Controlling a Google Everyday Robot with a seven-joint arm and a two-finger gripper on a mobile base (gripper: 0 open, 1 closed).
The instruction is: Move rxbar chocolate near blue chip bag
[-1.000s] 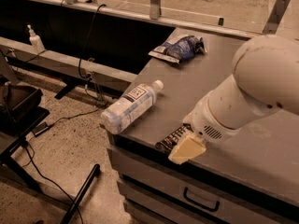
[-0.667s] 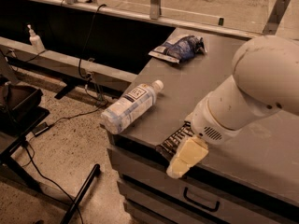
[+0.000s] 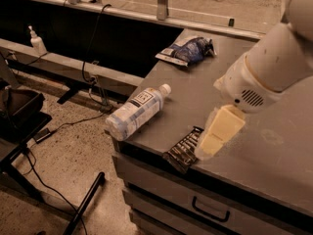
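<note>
The rxbar chocolate, a small black wrapper bar with white lettering, lies at the front edge of the grey table, its near end a little over the edge. My gripper, cream-coloured below the white arm, hangs right beside the bar's right end, well above the table top. The blue chip bag, wrinkly blue and white foil, lies at the table's far left corner, well away from the bar.
A clear plastic water bottle lies on its side at the table's left edge, between the bar and the bag. A drawer with a handle sits below the table's front. Cables and a stand are on the floor at left.
My gripper has lifted and moved to the right, from over the bar's near end to beside its right end. The bar, bottle and bag have stayed in place.
</note>
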